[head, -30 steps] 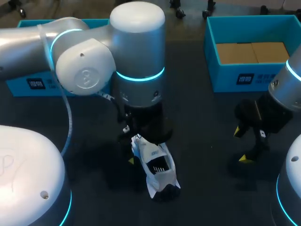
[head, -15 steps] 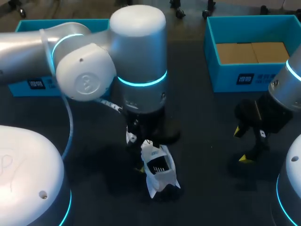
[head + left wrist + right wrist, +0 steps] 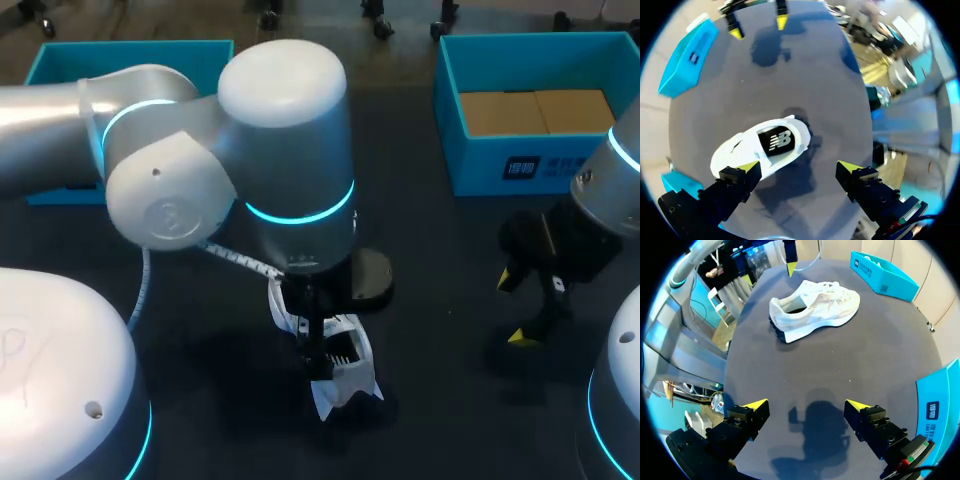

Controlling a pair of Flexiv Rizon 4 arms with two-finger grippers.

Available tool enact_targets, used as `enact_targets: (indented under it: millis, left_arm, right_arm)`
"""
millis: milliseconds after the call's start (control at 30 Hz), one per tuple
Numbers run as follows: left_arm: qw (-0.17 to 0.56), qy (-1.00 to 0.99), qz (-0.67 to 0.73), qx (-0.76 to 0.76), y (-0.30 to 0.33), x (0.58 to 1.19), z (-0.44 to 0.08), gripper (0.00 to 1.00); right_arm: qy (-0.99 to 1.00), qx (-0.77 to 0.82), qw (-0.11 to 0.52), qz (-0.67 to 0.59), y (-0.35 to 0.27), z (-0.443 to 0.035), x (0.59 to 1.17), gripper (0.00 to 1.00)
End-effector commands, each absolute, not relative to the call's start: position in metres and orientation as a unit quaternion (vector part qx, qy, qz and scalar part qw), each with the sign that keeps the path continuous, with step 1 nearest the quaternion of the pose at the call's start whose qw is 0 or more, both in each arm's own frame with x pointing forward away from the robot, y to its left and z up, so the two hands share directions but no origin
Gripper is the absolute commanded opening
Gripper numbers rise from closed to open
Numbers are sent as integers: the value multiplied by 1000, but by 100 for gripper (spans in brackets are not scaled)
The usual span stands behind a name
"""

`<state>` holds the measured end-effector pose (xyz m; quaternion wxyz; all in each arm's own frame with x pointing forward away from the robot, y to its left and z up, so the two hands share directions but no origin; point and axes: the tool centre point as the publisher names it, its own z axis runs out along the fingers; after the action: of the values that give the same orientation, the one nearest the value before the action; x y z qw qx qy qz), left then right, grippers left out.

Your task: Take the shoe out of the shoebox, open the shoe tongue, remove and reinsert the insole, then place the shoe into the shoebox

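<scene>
A white shoe (image 3: pixel 340 368) lies on the dark table, its toe end half hidden under my left wrist in the head view. In the left wrist view the shoe (image 3: pixel 757 150) shows its dark insole, and my left gripper (image 3: pixel 799 167) hovers open just above it, one fingertip (image 3: pixel 747 166) over the shoe's side. My right gripper (image 3: pixel 515 308) stands open well to the right, holding nothing. In the right wrist view the shoe (image 3: pixel 815 307) lies far ahead of the right gripper (image 3: pixel 806 405). An open blue shoebox (image 3: pixel 450 110) with a cardboard insert stands at the back right.
A second blue box part (image 3: pixel 130 55) sits at the back left, mostly behind my left arm. In the right wrist view one blue box (image 3: pixel 882 275) lies beyond the shoe and another (image 3: pixel 935 412) is close beside the right gripper. Bare table separates the shoe from the right gripper.
My left arm has shifted toward the table's near side over the shoe, covering more of it. The shoe and the right arm have stayed put.
</scene>
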<state>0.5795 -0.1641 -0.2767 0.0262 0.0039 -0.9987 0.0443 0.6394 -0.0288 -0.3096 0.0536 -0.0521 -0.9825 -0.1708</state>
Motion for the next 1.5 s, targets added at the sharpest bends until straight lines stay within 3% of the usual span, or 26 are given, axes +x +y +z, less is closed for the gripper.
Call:
enact_targets:
  millis: [33,1500]
  left_arm:
    - [-10,-991,65,120,-155,574,-276,100]
    - [0,-983,30,182,-209,550,-370,100]
  right_arm:
    - [-983,-53,53,-169,-28,-310,639,100]
    - [-983,-53,53,-169,-28,-310,639,100]
